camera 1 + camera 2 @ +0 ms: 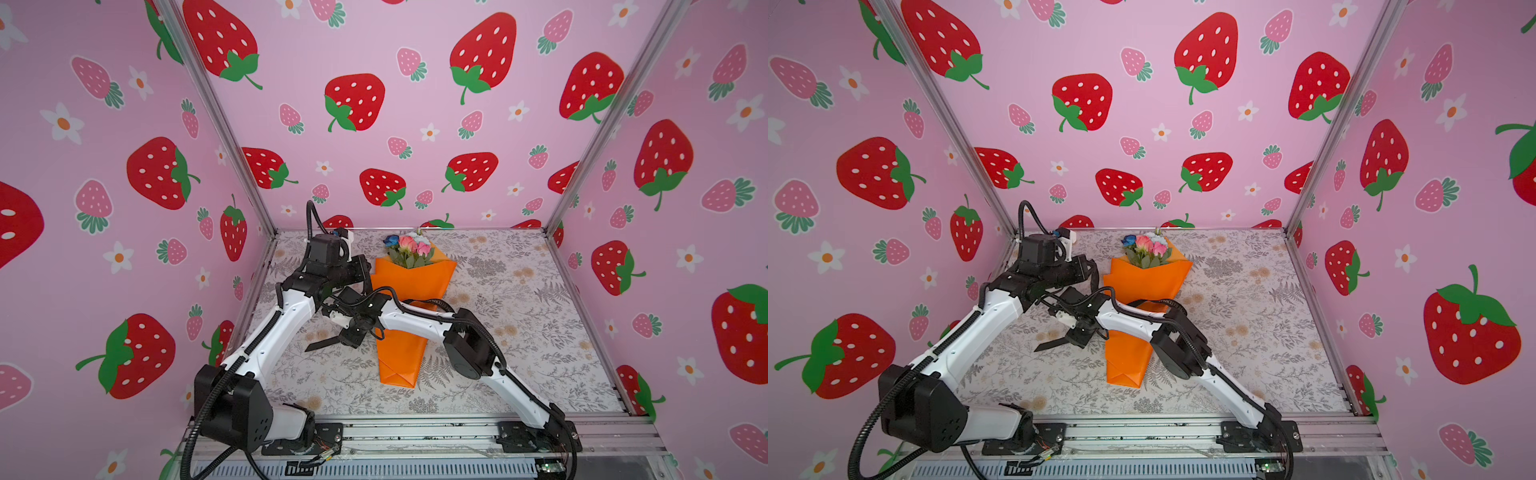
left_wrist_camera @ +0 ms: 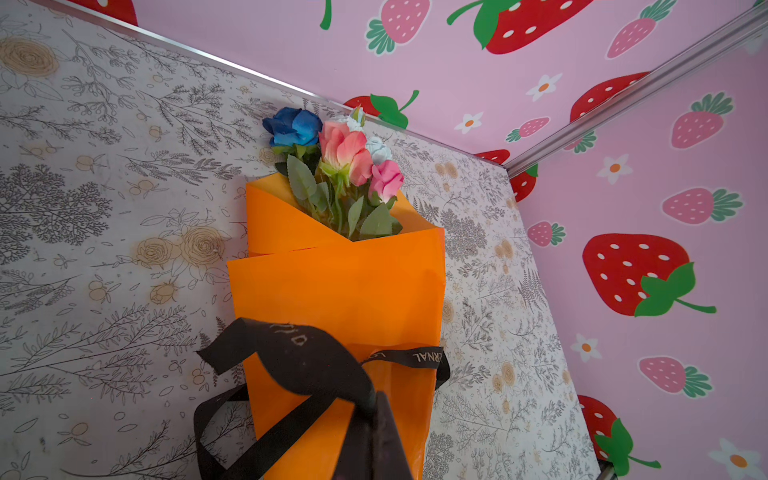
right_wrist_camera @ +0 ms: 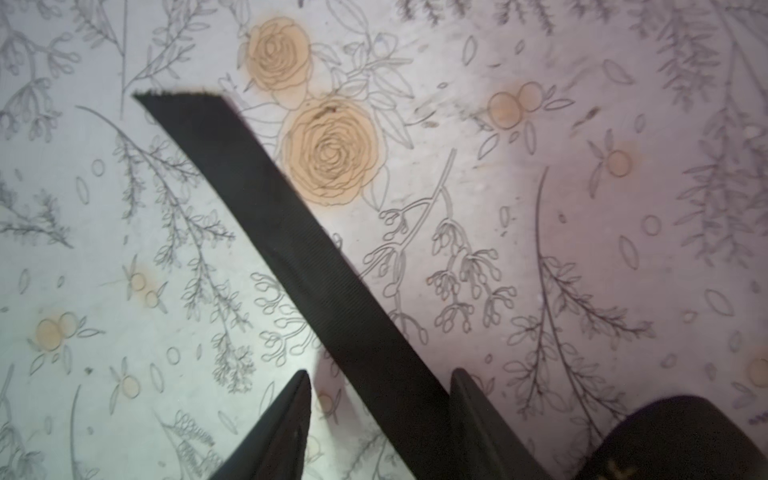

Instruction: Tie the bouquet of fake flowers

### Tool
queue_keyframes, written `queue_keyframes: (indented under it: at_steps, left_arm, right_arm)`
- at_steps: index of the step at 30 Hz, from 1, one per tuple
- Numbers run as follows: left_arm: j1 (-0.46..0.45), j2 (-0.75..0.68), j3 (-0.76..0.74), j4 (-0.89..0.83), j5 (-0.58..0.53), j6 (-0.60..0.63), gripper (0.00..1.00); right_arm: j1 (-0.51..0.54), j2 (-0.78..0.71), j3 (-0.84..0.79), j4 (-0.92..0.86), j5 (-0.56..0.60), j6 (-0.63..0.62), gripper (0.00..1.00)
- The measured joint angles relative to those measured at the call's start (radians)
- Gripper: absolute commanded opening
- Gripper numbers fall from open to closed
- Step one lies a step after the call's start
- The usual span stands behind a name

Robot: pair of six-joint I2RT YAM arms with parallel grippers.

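The bouquet of fake flowers [image 1: 409, 251] [image 1: 1147, 249] [image 2: 345, 166] lies on the table in an orange paper cone [image 1: 399, 353], blooms toward the back wall. A black ribbon [image 2: 415, 357] [image 1: 432, 302] with pale lettering goes round the cone's middle. My left gripper [image 2: 374, 415] [image 1: 367, 286] is shut on a loop of this ribbon above the cone. The right gripper [image 3: 380, 374] [image 1: 343, 338] reaches across to the cone's left, low over the table. Its jaws stand apart and the ribbon's free end [image 3: 291, 232] [image 1: 322, 345] runs between them.
The table [image 1: 519, 332] has a grey floral cover and is walled by pink strawberry panels [image 1: 415, 124] at the back and both sides. My right arm crosses over the cone's lower half. An aluminium rail [image 1: 415, 432] runs along the front edge.
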Motion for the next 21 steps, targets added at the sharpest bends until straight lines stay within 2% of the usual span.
queue_keyframes:
  at_steps: [11,21]
  left_arm:
    - [0.001,0.002,0.0,-0.001,0.0,0.0,0.0]
    - [0.002,0.004,0.0,-0.002,-0.007,0.0,0.0]
  right_arm:
    - [0.022,-0.002,-0.009,-0.011,0.027,-0.026,0.31]
    - [0.029,-0.013,-0.018,-0.019,0.04,-0.047,0.51]
